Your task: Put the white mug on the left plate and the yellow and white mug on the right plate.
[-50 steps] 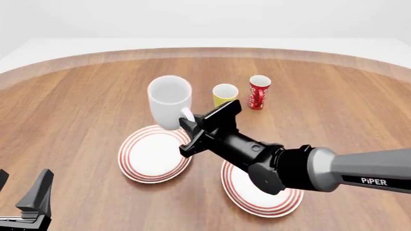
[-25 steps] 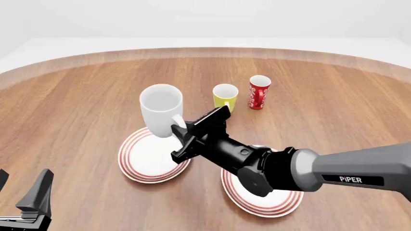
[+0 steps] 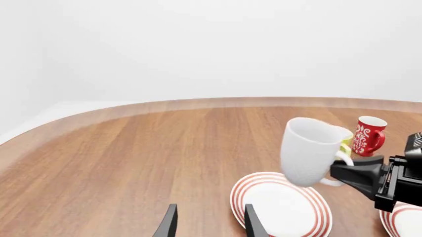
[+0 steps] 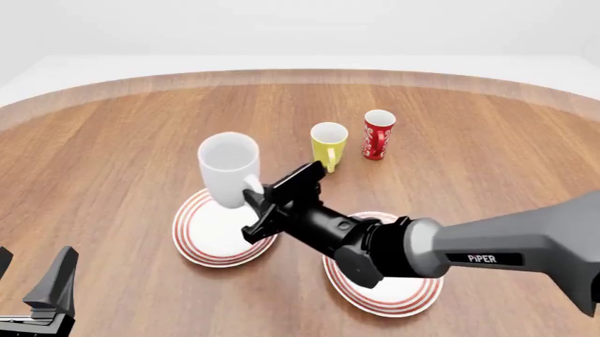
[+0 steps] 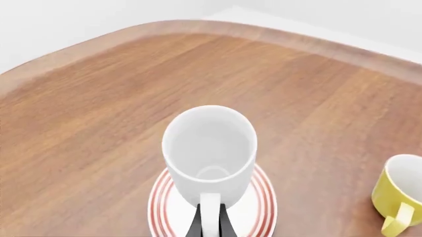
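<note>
Right end effector (image 4: pixel 260 208) grips the white mug (image 4: pixel 227 170) by its handle above the left plate (image 4: pixel 211 235) (placing step); next, lower and release. Left end effector (image 4: pixel 38 291) is open.

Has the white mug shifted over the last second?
Yes. In the front view the white mug, gripped by the right gripper, has come down and left, away from the red cup, over the left plate.

I can read one word only: "PiPER", in white capitals with a small i, on the grey forearm of my right arm (image 4: pixel 506 249) in the front view. The red cup (image 4: pixel 379 135) carries white markings, too small to make out.
</note>
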Motion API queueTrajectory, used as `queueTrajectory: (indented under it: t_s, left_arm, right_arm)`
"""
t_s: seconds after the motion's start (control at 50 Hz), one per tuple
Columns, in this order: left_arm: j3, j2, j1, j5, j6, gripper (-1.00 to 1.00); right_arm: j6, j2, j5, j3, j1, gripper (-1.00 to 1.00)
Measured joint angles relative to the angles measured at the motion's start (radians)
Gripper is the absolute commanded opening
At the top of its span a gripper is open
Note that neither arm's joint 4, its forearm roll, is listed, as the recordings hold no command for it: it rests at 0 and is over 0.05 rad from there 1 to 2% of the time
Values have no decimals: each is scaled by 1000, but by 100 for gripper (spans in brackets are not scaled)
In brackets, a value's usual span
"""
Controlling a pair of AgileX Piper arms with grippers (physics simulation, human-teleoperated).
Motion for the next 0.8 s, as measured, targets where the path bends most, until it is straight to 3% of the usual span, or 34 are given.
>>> queueTrajectory:
  t_s: [0.8]
  left_arm:
    - [0,0,0,0,0,100]
  right_arm:
    - [14,93,4,-55,20,-100]
